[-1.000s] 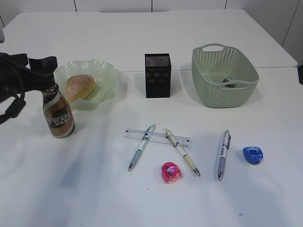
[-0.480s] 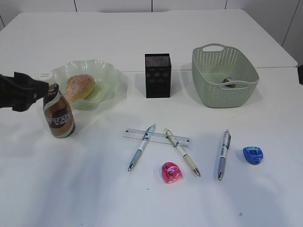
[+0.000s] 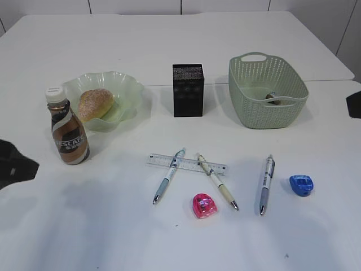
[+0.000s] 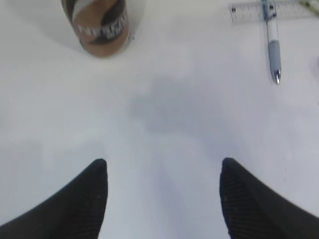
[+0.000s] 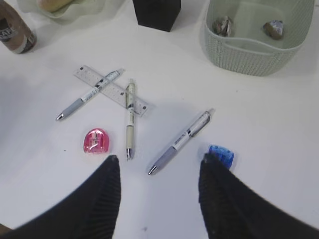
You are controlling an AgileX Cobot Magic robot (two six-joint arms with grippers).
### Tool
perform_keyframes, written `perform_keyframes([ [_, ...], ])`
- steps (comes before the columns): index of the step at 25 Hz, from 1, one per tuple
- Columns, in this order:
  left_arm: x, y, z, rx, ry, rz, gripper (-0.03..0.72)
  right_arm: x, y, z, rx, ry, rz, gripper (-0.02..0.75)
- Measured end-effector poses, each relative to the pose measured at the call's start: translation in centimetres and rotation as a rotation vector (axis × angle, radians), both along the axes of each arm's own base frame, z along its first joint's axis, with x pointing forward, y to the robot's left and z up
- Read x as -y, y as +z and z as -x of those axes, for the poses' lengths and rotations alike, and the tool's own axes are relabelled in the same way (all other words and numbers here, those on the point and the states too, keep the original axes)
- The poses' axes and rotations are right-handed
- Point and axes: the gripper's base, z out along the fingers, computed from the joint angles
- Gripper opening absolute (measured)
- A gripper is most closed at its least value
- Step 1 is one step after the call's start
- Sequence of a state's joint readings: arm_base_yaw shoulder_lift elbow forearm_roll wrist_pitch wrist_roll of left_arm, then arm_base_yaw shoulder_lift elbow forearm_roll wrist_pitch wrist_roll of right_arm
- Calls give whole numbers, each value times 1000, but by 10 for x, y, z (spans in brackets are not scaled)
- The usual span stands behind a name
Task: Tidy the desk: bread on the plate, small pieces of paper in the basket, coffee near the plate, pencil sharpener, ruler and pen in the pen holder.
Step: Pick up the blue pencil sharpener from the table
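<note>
The bread lies in the plate, and the coffee stands upright just to its front left. Behind the middle is the pen holder. The basket holds small pieces of paper. The ruler lies under two pens; a third pen lies to the right. A pink pencil sharpener and a blue one rest nearby. My left gripper hangs open over bare desk, apart from the coffee. My right gripper is part open, high up and off to the right of the third pen.
The dark left arm shows at the left edge of the exterior view and the right arm at the right edge. A seam crosses the desk behind the pen holder.
My left gripper has come off the coffee's cap and drawn back to the front left edge. The bottle stays upright where it was. The right arm's edge now shows.
</note>
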State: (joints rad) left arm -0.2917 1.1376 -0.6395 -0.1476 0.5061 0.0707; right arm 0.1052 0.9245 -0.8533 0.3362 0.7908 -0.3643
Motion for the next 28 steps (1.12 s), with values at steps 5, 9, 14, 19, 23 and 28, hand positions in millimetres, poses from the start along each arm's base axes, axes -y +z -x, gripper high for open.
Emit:
perform_keyframes([
  [5, -3, -2, 16, -127, -22, -28, 496, -1, -9, -8, -59, 5, 6, 406],
  [9, -3, -3, 18, -150, -26, -36, 496, -3, -20, -20, -121, -1, 5, 406],
  [14, -3, -3, 18, -152, -24, -29, 481, -5, -40, -38, -233, -44, -23, 406],
  [19, -1, -2, 18, -160, -14, 0, 461, -3, -59, -51, -328, -92, -8, 406],
  [23, -1, -2, 18, -161, -12, 7, 457, -1, -65, -60, -361, -122, 19, 406],
  [28, -1, -2, 18, -161, -12, 9, 457, 5, -74, -81, -410, -185, 96, 407],
])
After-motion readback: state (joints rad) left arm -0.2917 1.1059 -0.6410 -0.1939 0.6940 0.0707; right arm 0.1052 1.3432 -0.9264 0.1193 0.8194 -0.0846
